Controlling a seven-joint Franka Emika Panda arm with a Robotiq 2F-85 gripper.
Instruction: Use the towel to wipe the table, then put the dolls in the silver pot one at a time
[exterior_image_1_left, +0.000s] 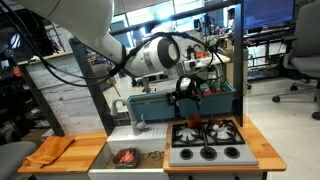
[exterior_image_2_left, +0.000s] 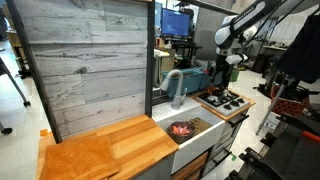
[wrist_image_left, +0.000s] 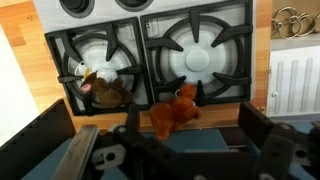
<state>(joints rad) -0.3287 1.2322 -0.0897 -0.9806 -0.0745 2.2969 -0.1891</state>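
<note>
With the end effector (wrist_image_left: 158, 140) spread wide and empty over the stove grate (wrist_image_left: 148, 45), the orange doll (wrist_image_left: 175, 112) lies across its bars near the brown doll (wrist_image_left: 100, 90), so a deep descent risks jamming fingers on the bars, and a shallow one risks a slipping pinch.

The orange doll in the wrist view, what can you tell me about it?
The orange doll is a small plush animal of fuzzy fabric, with a darker patch near its head; its face is too blurred to read. It lies slumped on its side on the black grate of the toy stove, near that grate's lower edge in the picture. Only the grate and the wooden counter touch it. A brown-and-white doll lies apart on the neighbouring burner. The gripper hovers close with its jaws open, holding nothing.
</note>
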